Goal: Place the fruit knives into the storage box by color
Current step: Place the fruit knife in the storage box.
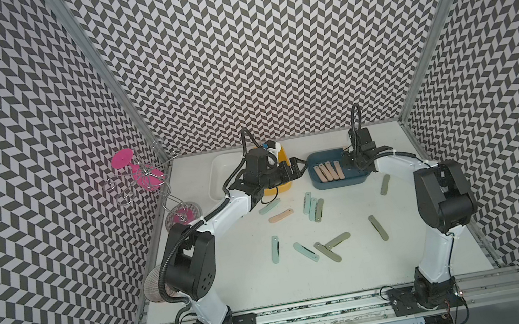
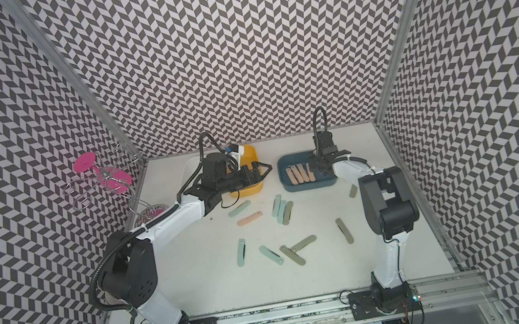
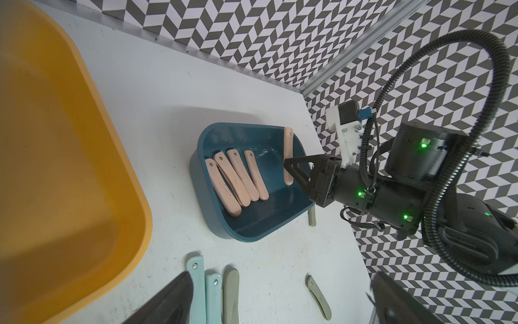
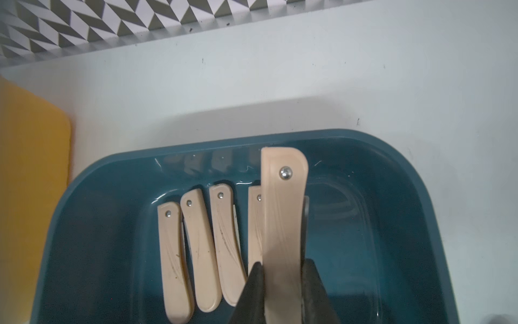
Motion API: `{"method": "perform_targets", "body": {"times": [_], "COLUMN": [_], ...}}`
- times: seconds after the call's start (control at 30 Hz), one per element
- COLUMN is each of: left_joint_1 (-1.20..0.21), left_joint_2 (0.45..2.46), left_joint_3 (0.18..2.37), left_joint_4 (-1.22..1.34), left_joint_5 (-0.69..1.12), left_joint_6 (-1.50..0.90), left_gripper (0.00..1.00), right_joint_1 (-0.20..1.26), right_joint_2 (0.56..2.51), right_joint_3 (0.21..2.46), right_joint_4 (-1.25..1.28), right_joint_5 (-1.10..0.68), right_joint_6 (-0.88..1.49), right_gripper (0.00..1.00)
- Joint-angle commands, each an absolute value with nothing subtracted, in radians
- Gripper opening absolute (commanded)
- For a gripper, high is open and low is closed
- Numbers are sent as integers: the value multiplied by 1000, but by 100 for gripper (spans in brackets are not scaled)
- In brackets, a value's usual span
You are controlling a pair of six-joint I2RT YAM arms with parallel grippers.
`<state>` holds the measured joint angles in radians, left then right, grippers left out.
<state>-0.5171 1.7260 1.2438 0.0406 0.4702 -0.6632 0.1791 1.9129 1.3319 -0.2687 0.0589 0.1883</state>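
While over blue box [image 4: 392, 151], right end effector [image 4: 283, 270] pinches peach knife [image 4: 283, 213].

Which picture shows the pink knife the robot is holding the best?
The right wrist view: the peach-pink folded fruit knife is big and close, pinched in the right tool. The left wrist view shows it smaller, over the dark blue plastic box. Both top views mostly hide it behind that tool.

arms [image 1: 224, 217]: white links, black joints | cable [image 3: 476, 56]: black corrugated | LEDs [image 3: 423, 145]: green
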Motion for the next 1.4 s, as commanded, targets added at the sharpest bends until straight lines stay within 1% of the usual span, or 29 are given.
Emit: {"method": "perform_targets", "body": {"times": [0.0,0.6,0.83,0.9,1.1,1.27,1.37], "left_joint_1": [-517,-509,-507,-506,-506,-507,-506], "left_joint_2": [1740,1742,1745,1745,1741,1727,1712], "left_joint_3": [1277,1270,1269,1269,1266,1260,1253], "left_joint_4": [65,70,75,76,74,65,60], "left_joint_5": [489,494,496,496,495,493,488], "left_joint_6": [-652,-654,-658,-658,-661,-657,-656], "left_gripper": [100,100,100,100,100,100,100], "right_joint_1": [176,173,174,174,174,173,175], "right_joint_2": [1941,2050,2071,2072,2069,2027,1967], "right_joint_3": [1370,1413,1415,1416,1432,1448,1453], "right_joint_4": [-248,-273,-275,-275,-286,-311,-321], "right_joint_5": [58,78,75,75,83,72,42], "right_joint_6": [169,157,156,156,163,177,195], "right_gripper": [18,18,20,22,37,37,38]}}
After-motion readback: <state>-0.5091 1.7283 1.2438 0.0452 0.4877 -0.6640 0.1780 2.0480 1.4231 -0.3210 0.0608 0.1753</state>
